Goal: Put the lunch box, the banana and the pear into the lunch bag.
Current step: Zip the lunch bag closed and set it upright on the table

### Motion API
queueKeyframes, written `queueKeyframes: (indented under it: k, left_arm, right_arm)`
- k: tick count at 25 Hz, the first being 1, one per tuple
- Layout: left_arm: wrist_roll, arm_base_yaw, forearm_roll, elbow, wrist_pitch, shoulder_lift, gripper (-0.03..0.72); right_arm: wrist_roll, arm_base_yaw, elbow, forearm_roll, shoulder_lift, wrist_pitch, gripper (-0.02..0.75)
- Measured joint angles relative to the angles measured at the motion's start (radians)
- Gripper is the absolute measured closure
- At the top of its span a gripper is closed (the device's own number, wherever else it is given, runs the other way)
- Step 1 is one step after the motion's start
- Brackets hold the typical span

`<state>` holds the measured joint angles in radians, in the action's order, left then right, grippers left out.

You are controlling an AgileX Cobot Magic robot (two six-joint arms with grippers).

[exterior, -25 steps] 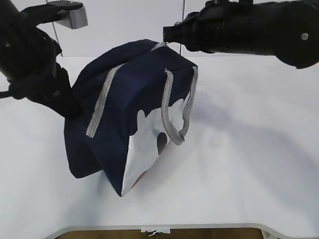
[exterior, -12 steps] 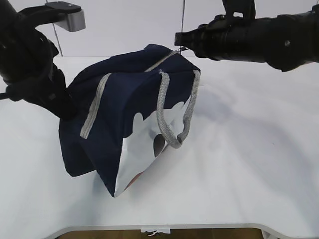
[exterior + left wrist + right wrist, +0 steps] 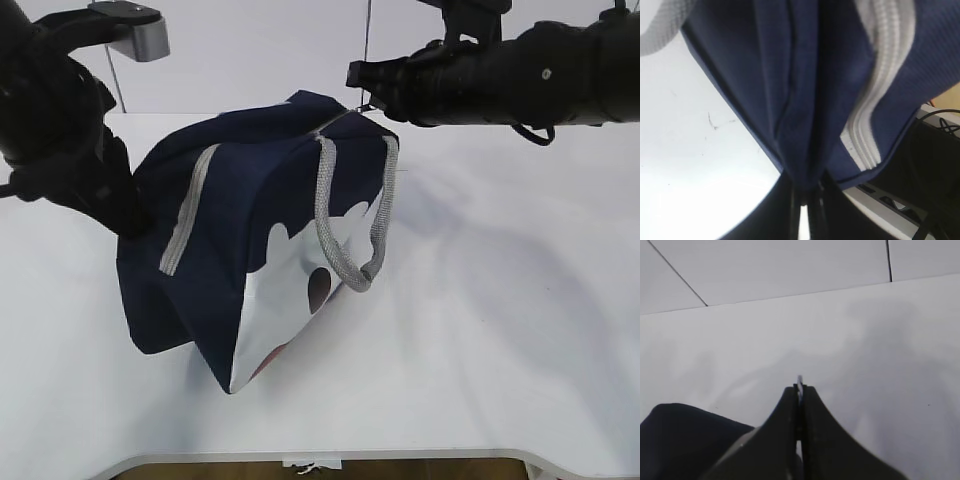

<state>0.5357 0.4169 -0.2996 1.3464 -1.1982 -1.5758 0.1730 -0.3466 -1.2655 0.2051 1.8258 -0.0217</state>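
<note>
Item: lunch bag (image 3: 240, 240), navy fabric, standing tilted at the centre of the white table (image 3: 480, 340). Its top is closed and leans toward 1 o'clock. A white lower side panel (image 3: 290, 300) faces 5 o'clock. One grey webbing handle (image 3: 350, 215) hangs in a loop over that panel. A grey zipper (image 3: 188, 210) runs down the 9 o'clock face.

Left gripper (image 3: 802, 192): at 9 o'clock of the bag, jaws pressed together on a fold of the navy fabric; the grey zipper (image 3: 875, 95) runs just beside the pinch in the left wrist view.

Right gripper (image 3: 800, 392): at the bag's top corner, 1 o'clock, jaws pressed together on a thin pale metal piece at the zipper's end, likely the pull (image 3: 800, 382).

Lunch box, banana, pear: not visible in any view.
</note>
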Motion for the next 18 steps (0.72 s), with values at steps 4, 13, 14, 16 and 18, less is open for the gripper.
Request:
queueKeyframes:
  k: [4, 13, 14, 16, 18]
  left_arm:
    - [0.000, 0.000, 0.002, 0.000, -0.004, 0.000, 0.694]
    - [0.000, 0.000, 0.006, 0.000, -0.016, 0.000, 0.692]
    - [0.000, 0.000, 0.006, 0.000, -0.016, 0.000, 0.688]
    - [-0.003, 0.000, 0.006, 0.000, -0.018, 0.000, 0.664]
    - [-0.012, 0.000, 0.006, 0.000, -0.025, 0.002, 0.608]
  right_arm:
    - [0.000, 0.001, -0.020, 0.017, 0.012, 0.041, 0.737]
    - [0.000, 0.007, -0.185, 0.070, 0.015, 0.374, 0.737]
    - [0.000, 0.007, -0.202, 0.070, 0.015, 0.398, 0.737]
    - [-0.006, 0.007, -0.225, 0.071, 0.015, 0.439, 0.737]
    - [-0.005, 0.007, -0.239, 0.071, 0.015, 0.463, 0.737]
